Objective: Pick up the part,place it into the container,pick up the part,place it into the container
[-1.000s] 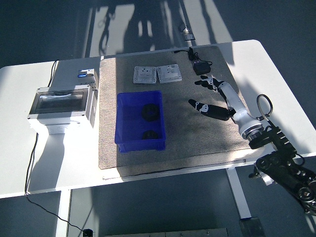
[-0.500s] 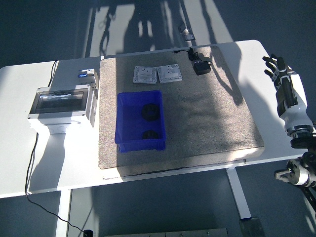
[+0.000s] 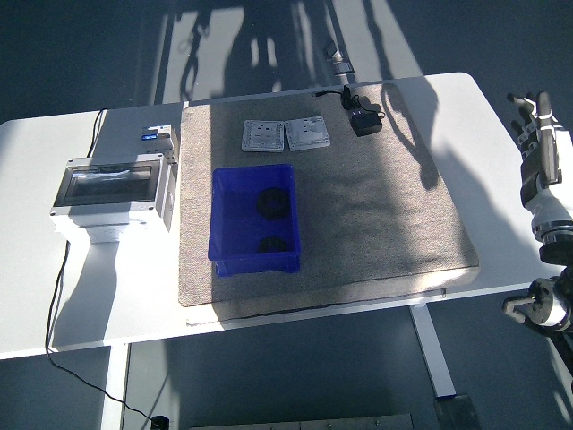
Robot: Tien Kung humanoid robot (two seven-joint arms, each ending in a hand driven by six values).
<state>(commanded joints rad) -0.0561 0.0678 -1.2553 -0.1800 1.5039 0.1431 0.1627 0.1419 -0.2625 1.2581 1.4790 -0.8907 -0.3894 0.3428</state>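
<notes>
A blue container (image 3: 254, 219) stands on the left part of the grey mat (image 3: 376, 206). Two dark round parts lie inside it, one (image 3: 272, 202) toward the back and one (image 3: 268, 244) near the front wall. My right hand (image 3: 537, 125) is off the table's right edge, at the picture's right side, its fingers straight and spread, holding nothing. The left arm does not show.
Two white switch plates (image 3: 286, 134) lie at the back of the mat, and a black power adapter (image 3: 364, 119) with its cable lies at the back right. A grey electrical box (image 3: 115, 190) with a clear lid stands on the table's left.
My right arm has swung from over the mat's right half out past the table's right edge and farther right. The container and parts have stayed put.
</notes>
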